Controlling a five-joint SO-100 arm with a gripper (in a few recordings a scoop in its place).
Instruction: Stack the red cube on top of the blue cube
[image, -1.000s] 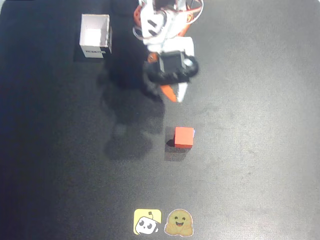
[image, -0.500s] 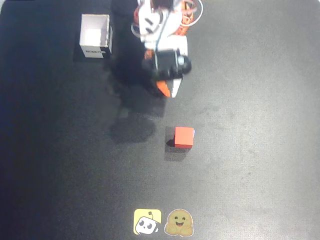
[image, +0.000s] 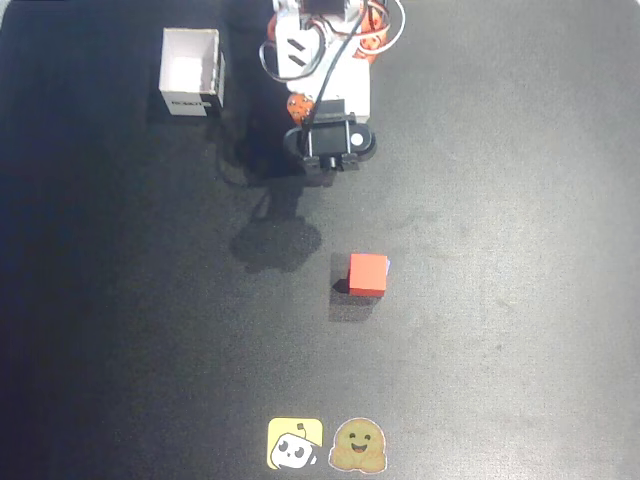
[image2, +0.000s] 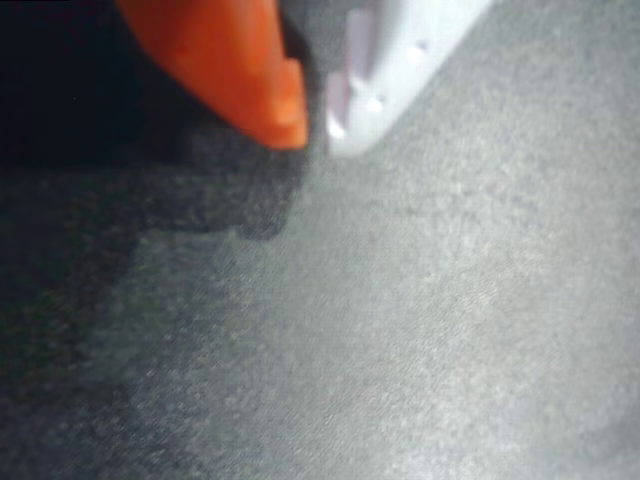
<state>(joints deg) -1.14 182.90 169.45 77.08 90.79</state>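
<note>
Red cube (image: 368, 273): sits on the blue cube, near the middle of the dark table (image: 520, 300) in the overhead view; square to the frame, nothing gripping it.
Blue cube (image: 387, 267): almost wholly hidden under the red cube; a thin blue sliver shows along the red cube's right edge.
Gripper (image2: 315, 120): in the wrist view, the orange finger (image2: 250, 70) and the white finger (image2: 390, 70) stand tip to tip with a narrow dark slit between them; drawn together, nothing held. Bare table surface lies below the tips.
Arm (image: 325, 90): white and orange, folded at the top centre of the overhead view, well apart from the stack; its shadow falls between them.
White box (image: 190, 72): open-topped, top left, beside the arm.
Stickers (image: 327, 444): two, at the bottom edge, side by side.
</note>
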